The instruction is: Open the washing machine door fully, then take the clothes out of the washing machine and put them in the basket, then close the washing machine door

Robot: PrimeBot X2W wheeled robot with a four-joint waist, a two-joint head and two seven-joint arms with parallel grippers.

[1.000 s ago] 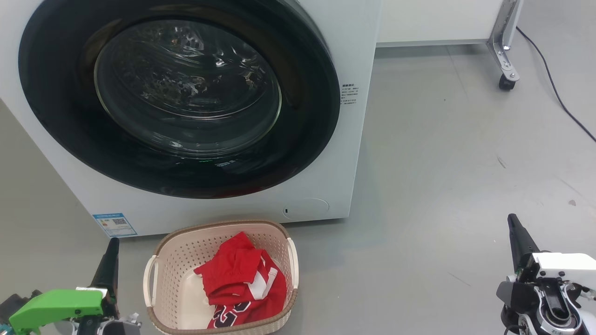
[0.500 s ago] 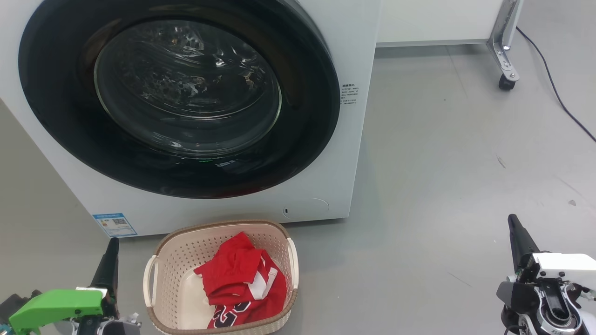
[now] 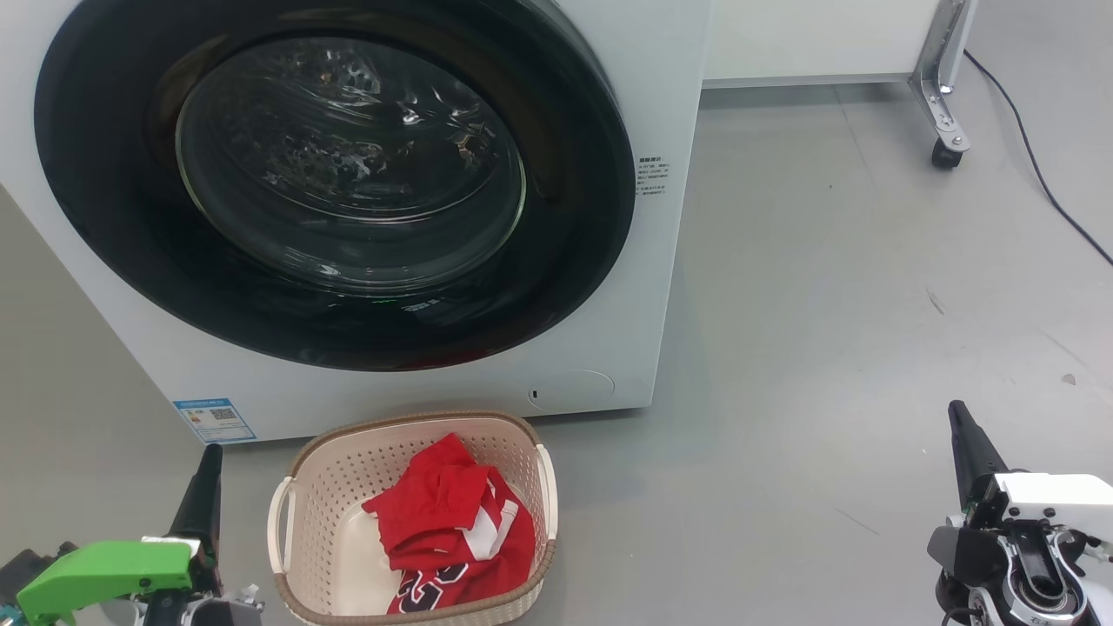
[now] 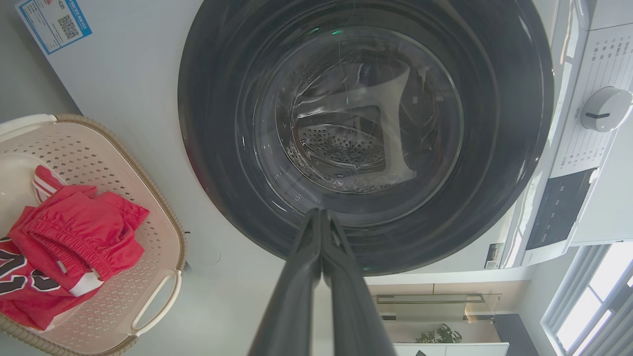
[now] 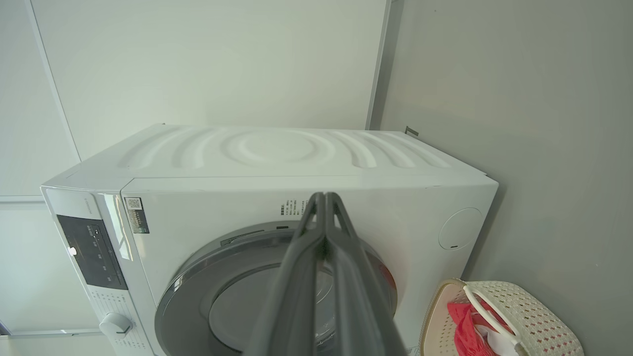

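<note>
Jaws pressed together and empty on the 2 grippers: left gripper [image 3: 209, 456] and right gripper [image 3: 957, 410], low at either side. The washing machine door [image 3: 348, 165] sits shut against the washing machine [image 3: 661, 104]. Red clothes [image 3: 452, 522] lie in the basket [image 3: 409, 420] on the floor just in front.

Laundry test rm: washer [image 3: 391, 400], caster frame [image 3: 941, 78]

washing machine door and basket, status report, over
Left gripper, right gripper: shut, empty. Round glossy black washing machine door closed. Red garments in cream perforated basket. Nothing blocking door.
</note>
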